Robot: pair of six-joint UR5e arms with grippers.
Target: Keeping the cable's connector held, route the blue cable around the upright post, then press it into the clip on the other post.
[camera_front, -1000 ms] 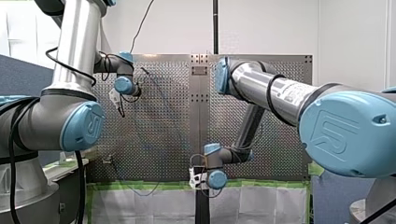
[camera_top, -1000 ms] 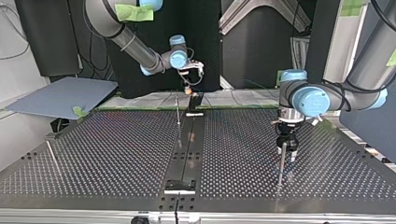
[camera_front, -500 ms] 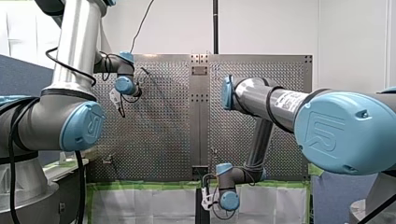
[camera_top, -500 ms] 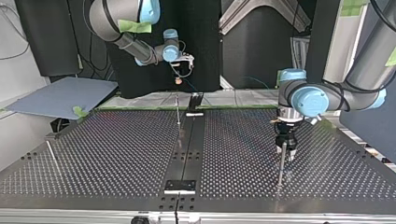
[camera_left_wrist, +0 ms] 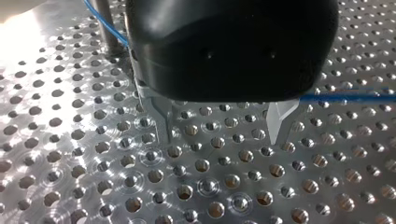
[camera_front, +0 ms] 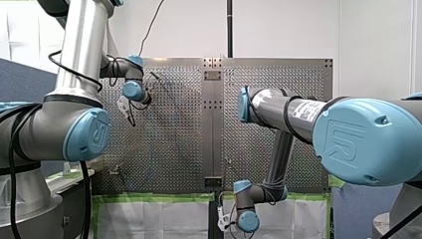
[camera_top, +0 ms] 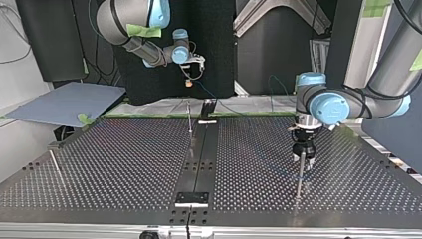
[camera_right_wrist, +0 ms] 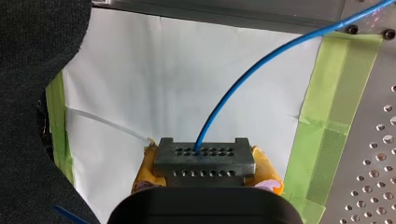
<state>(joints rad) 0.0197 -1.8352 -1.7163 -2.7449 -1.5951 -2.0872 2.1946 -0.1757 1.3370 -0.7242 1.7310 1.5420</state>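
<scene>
Silver perforated metal table (camera_top: 124,164) with thin upright posts standing on it. My grey-and-blue right arm (camera_front: 298,112) reaches down past the table's near edge in the front view. Its gripper (camera_right_wrist: 204,173), with yellow pads, is clamped on the grey perforated metal connector block (camera_right_wrist: 204,156), over white paper (camera_right_wrist: 163,84) edged with green tape (camera_right_wrist: 322,140).

My left arm (camera_front: 79,59) is far out over the table. Its black gripper with metal fingers (camera_left_wrist: 220,135) is spread wide with nothing between the fingers. The tips are close over the holes, just beside a thin metal upright post (camera_top: 300,172).

The thin blue cable (camera_right_wrist: 252,74) leaves the connector toward the table. In the left wrist view it passes the post's foot and shows again on the gripper's other side.

Judgement: connector hold is good. Routing around the post looks under way, not clearly finished. Clip press not done; can't make out a clip on any post.
</scene>
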